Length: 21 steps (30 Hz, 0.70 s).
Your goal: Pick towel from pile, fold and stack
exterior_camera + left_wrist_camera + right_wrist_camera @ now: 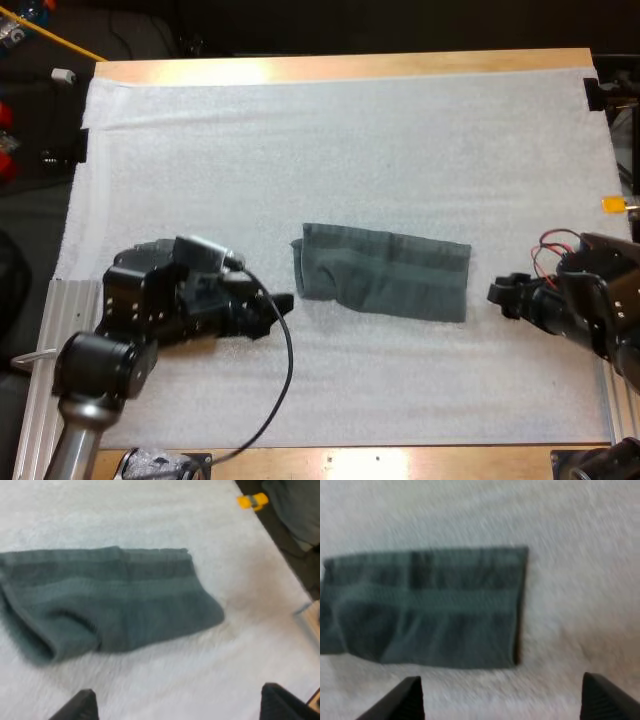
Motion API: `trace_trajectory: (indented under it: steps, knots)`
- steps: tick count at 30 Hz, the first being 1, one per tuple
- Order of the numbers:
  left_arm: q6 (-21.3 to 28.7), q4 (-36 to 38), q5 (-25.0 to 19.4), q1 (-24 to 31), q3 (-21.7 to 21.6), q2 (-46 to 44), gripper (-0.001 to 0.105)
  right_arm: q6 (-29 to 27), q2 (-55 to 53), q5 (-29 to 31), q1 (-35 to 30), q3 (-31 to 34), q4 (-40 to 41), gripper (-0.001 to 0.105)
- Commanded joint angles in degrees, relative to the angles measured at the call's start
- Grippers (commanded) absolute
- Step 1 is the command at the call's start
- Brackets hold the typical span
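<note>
Dark grey-green towel (385,285), folded into a flat strip, lying at the middle of the white mat (350,150), left gripper (281,305) just beside one short end, fingers (80,707) spread, clear of cloth, right gripper (497,293) near the opposite end, fingers (602,700) spread, holding nothing

a wooden table (350,66) carries a white mat (350,150) that covers nearly all of its top (bare wood shows along the far and near edges). one dark grey-green towel (385,282) lies folded on the mat near its middle, a long strip with one end rumpled.
</note>
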Motion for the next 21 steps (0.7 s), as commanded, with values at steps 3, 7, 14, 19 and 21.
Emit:
trace_trajectory:
  steps: [3, 7, 14, 19, 21]
  knots:
    - [1.8, 3.9, -2.5, -0.3, -0.6, -2.3, 0.064, -1.2, -0.5, 0.3, -0.3, -0.6, 2.0, 0.063]
    - [1.8, 4.8, -3.1, -0.3, -0.6, -2.7, 0.064, -2.1, -0.5, 3.3, -0.3, -0.6, -0.4, 0.063]
    - [1.8, 3.1, -2.8, -0.3, -0.6, -2.1, 0.064, -3.5, 2.3, 7.9, -0.3, -0.6, -5.8, 0.063]
    - [1.8, 2.0, -1.7, -0.3, -0.6, -2.1, 0.064, -3.7, 7.4, 7.9, -1.1, -0.5, -8.1, 0.063]
    - [1.8, 1.8, -1.0, -0.3, -0.6, -2.1, 0.064, -3.7, 9.4, 7.5, -2.7, -0.5, -9.1, 0.063]
